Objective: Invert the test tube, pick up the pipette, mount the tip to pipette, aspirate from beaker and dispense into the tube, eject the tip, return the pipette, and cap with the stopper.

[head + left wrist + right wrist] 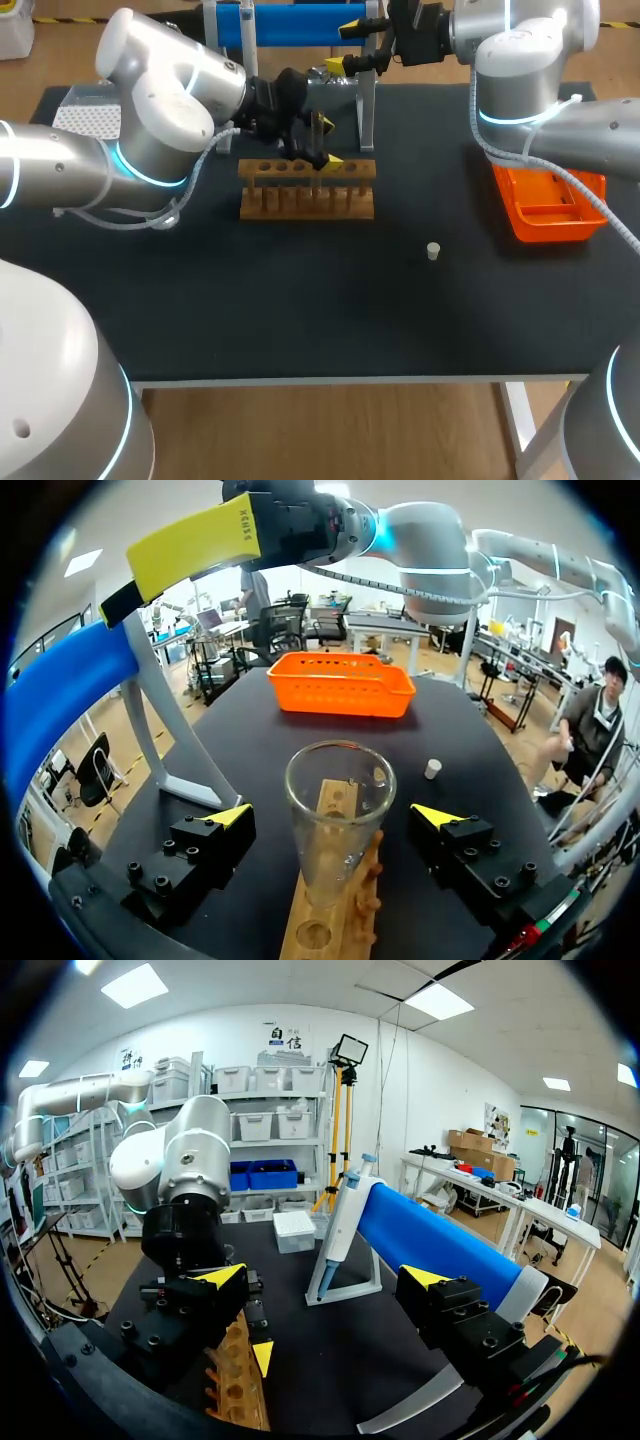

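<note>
Clear test tube stands upright in wooden rack; white stopper lies apart.

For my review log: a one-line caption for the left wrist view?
Left tool open on either side of the upright test tube in the wooden rack; orange basket and stopper beyond.

A black-topped table carries a wooden test tube rack near its middle, an orange plastic basket at the right — and a small white stopper between them, nearer the front.
</note>
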### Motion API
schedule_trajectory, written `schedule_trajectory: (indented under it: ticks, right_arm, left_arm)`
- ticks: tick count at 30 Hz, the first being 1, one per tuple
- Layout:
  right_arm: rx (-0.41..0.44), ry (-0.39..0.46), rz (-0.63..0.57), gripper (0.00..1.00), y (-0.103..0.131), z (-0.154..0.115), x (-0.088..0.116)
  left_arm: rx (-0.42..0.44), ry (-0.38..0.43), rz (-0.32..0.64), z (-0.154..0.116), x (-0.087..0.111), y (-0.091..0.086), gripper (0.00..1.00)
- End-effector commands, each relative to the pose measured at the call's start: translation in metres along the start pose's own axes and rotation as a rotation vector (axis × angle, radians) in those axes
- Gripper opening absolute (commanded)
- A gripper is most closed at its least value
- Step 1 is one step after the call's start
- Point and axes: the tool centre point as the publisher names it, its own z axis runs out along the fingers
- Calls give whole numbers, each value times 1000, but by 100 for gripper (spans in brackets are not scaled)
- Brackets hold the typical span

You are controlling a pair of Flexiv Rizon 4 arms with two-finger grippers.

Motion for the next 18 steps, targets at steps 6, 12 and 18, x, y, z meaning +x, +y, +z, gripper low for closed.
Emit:
schedule_trajectory:
  ticks: [6,12,18]
  right_arm:
    - [3,-1,0,100,1,-1,0]
    - [0,-6,-13,100,3,-3,1]
    - [30,-51,-56,100,-10,-40,20]
  left_arm:
    - [-1,4,-1,1,-1,0,100]
    - [-1,4,-1,1,-1,0,100]
    - [-1,4,-1,1,-1,0,100]
